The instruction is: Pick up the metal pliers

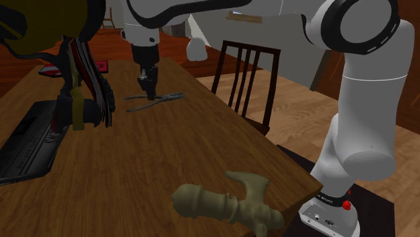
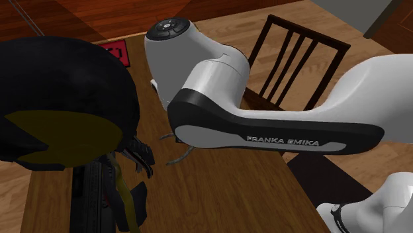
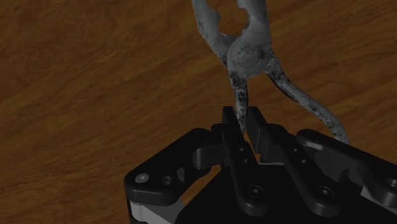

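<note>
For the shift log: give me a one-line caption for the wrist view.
Black claw shut on one handle of the grey pliers, wooden table behind.

Quick count: one bench (image 1: 148, 158), one chair (image 1: 248, 74), one pair of pliers (image 1: 159, 100), one olive-green knobby thing (image 1: 229, 202), one flat black laptop-looking slab (image 1: 27, 145), one small red item (image 2: 116, 53), one big black-and-yellow lump (image 2: 59, 106). One arm (image 1: 363, 101), one tool (image 3: 243, 118), two fingers.

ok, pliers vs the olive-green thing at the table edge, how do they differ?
The pliers are mottled grey and thin; the olive-green thing is plain-coloured and chunky. The pliers have one handle clasped by the tool; the olive-green thing lies untouched. The pliers sit mid-table, the olive-green thing at the shoulder view's near edge. Both lie on the wooden table.
</note>
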You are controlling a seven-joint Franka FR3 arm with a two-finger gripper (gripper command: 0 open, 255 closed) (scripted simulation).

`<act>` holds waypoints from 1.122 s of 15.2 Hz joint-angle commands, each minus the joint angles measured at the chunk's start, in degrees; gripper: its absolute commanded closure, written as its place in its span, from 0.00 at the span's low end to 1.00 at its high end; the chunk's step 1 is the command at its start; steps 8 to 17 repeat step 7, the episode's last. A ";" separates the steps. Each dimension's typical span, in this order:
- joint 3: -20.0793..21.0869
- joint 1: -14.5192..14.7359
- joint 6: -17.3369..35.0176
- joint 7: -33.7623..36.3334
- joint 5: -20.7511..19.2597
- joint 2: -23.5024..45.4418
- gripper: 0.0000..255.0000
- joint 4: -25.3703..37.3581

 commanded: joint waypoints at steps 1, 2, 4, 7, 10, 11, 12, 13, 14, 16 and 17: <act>-0.03 -0.04 -1.72 -0.14 0.01 0.08 1.00 1.77; -0.02 0.00 -2.53 -0.13 -0.01 0.17 1.00 2.67; 0.00 0.08 -4.18 -0.11 -0.05 0.41 1.00 4.55; 0.02 0.13 -5.14 -0.10 -0.08 0.57 1.00 5.68; 0.02 0.13 -5.14 -0.10 -0.08 0.57 1.00 5.68; 0.02 0.13 -5.14 -0.10 -0.08 0.57 1.00 5.68; 0.02 0.13 -5.14 -0.10 -0.08 0.57 1.00 5.68; 0.02 0.13 -5.14 -0.10 -0.08 0.57 1.00 5.68; 0.02 0.13 -5.14 -0.10 -0.08 0.57 1.00 5.68; 0.02 0.13 -5.14 -0.10 -0.08 0.57 1.00 5.68; 0.02 0.13 -5.14 -0.10 -0.08 0.57 1.00 5.68</act>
